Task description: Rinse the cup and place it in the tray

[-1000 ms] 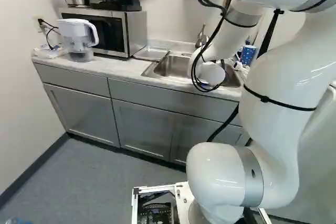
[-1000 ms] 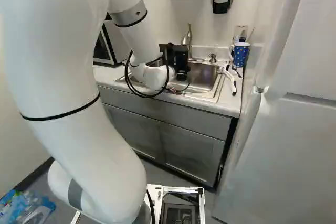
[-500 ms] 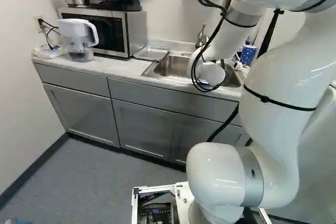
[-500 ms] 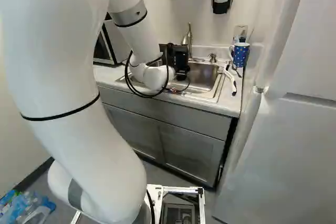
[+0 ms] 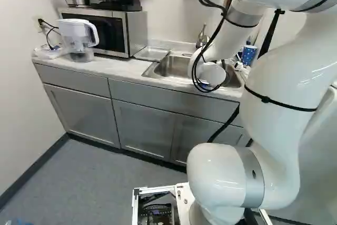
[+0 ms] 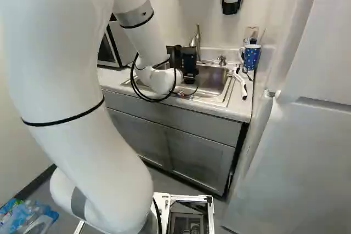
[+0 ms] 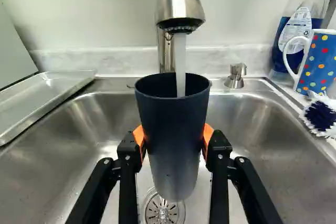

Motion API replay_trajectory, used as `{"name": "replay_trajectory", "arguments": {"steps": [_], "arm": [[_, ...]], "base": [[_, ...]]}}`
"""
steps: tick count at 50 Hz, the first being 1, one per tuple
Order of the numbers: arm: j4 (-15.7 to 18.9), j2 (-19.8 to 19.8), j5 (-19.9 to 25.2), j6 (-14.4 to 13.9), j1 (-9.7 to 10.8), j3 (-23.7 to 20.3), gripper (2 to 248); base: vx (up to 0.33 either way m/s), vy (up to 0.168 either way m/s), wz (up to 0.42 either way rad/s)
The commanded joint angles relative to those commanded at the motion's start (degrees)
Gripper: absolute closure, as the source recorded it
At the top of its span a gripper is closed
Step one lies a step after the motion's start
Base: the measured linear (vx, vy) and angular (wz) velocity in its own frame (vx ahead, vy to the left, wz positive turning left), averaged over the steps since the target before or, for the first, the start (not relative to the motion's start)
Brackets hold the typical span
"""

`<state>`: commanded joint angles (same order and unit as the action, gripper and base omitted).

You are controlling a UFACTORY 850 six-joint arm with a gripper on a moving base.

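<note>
One dark cup [image 7: 172,153], upright over sink [image 7: 252,124]; water [image 7: 180,59] running in from faucet [image 7: 179,3] at 12 o'clock, straight ahead. Pincer [image 7: 174,136] clamped on both sides of cup. Probably light, stiff, low break risk, but slick when wet, heavier as it fills. Best hold: opposite sides, mid-wall, off rim; tip to drain before tray [image 7: 44,98], 10 o'clock. Spotted mug [image 7: 321,64], 2 o'clock, not needed.
</note>
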<state>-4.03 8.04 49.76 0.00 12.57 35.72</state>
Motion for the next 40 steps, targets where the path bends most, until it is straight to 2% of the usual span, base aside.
{"name": "replay_trajectory", "arguments": {"steps": [40], "arm": [[0.0, 0.0, 0.0, 0.0, 0.0, 0.0, 127]], "base": [[0.0, 0.0, 0.0]]}}
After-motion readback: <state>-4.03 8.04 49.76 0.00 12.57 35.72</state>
